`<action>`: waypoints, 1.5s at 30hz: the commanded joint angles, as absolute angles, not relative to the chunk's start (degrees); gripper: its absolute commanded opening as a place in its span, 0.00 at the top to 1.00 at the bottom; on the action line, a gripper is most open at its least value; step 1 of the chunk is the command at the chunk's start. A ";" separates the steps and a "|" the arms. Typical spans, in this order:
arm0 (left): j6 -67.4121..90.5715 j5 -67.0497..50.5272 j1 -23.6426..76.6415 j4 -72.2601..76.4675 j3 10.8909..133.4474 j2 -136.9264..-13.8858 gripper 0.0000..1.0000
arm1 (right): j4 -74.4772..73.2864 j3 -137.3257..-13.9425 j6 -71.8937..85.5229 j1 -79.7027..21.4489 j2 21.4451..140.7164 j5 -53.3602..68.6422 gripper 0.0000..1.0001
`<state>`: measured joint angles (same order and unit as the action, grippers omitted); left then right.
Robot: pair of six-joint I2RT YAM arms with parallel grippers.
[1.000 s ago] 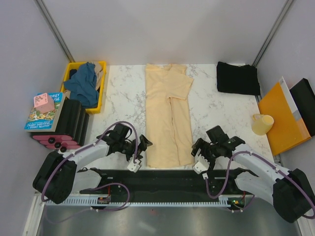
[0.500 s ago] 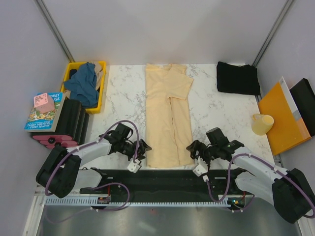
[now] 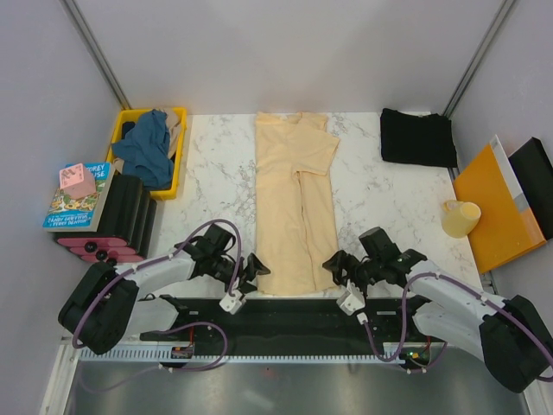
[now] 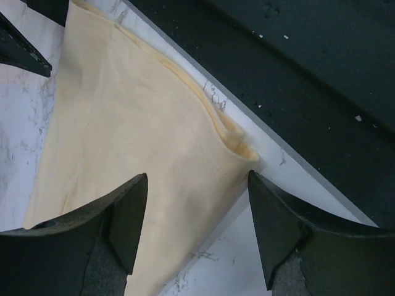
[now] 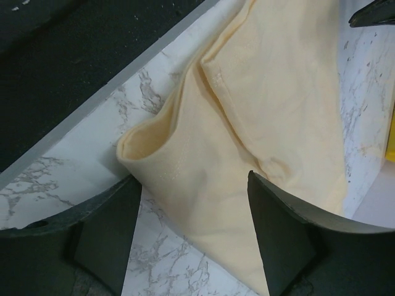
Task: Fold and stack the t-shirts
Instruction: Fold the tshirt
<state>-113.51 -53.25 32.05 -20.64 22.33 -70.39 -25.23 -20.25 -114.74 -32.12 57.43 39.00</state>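
Shirt layout: the pale cream-yellow t-shirt (image 3: 295,203) lies flat along the middle of the counter (image 3: 216,181). It forms a long narrow strip, collar at the far edge and hem at the near edge. One short sleeve projects to the right near the far end. A lengthwise fold line runs from mid-length down to the hem. The cloth is plain and mostly smooth.

In the left wrist view, the near-left hem corner (image 4: 142,160) shows two stacked layers with a stitched hem line. The corner tip lies just at the near edge of the counter. In the right wrist view, the near-right corner (image 5: 259,123) shows a rounded, slightly lifted fold with an overlapping layer behind it.

The black t-shirt (image 3: 418,137) lies folded as a compact rectangle at the far right corner of the counter. The teal-blue t-shirt (image 3: 147,147) is bunched in the yellow crate (image 3: 181,164) off the far left corner.

Pincer state:
- Left pincer (image 3: 253,266): low at the near-left hem corner, fingers spread, with the corner lying between them and not pinched (image 4: 196,179).
- Right pincer (image 3: 333,264): low at the near-right hem corner, fingers spread on either side of the fold, nothing gripped (image 5: 192,179).
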 commanded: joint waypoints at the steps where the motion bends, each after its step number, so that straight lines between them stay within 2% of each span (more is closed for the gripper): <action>1: -140.10 -51.50 33.75 -26.54 19.08 -71.19 0.27 | -30.67 -18.11 -117.16 -33.22 55.20 42.45 0.23; 7: -140.45 -51.42 34.98 -26.63 18.72 -72.24 0.30 | -33.49 -17.05 -116.54 -34.01 52.12 42.63 0.27; 11: -139.40 -50.80 35.33 -26.28 19.77 -74.52 0.36 | -32.08 -16.70 -114.09 -34.80 51.68 42.54 0.38; 20: -134.30 -48.08 35.51 -18.99 24.34 -81.82 0.40 | -24.53 -17.05 -109.69 -36.21 55.54 40.61 0.41; 22: -132.99 -47.29 35.51 -18.46 25.40 -82.88 0.44 | -24.08 -17.75 -108.81 -36.47 56.77 39.82 0.43; 24: -132.63 -47.02 35.51 -18.54 25.66 -82.71 0.54 | -24.00 -18.63 -108.11 -36.56 57.22 39.20 0.56; 25: -132.45 -46.85 35.59 -18.46 25.58 -82.53 0.61 | -23.99 -18.89 -107.76 -36.65 57.30 38.94 0.74; 26: -132.19 -46.85 35.60 -18.63 25.49 -82.18 0.83 | -23.91 -19.33 -107.23 -36.74 57.30 38.67 0.84; 27: -131.93 -46.85 35.68 -18.81 25.40 -81.66 0.98 | -23.73 -19.51 -106.79 -36.74 57.13 38.58 0.95; 28: -130.01 -47.63 35.68 -18.72 25.66 -80.69 0.98 | -23.64 -19.95 -104.70 -36.65 56.52 38.50 1.00; 32: -120.70 -50.44 35.68 -20.48 28.91 -76.47 0.98 | -24.26 -24.59 -97.05 -36.83 54.58 37.97 1.00; 37: -98.74 -51.42 35.68 -22.15 37.86 -70.93 0.98 | -25.57 -34.08 -82.99 -36.74 56.33 33.94 1.00; 42: -79.14 -47.91 34.72 -24.96 49.72 -73.12 0.98 | -26.80 -44.90 -67.26 -36.56 62.12 30.24 1.00; 45: -76.12 -47.90 32.71 -27.59 53.86 -75.14 0.98 | -27.33 -48.77 -63.03 -36.30 64.41 29.97 1.00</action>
<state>-89.65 -48.40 34.98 -23.35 48.12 -72.84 -25.85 -43.59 -75.44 -36.51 61.87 31.00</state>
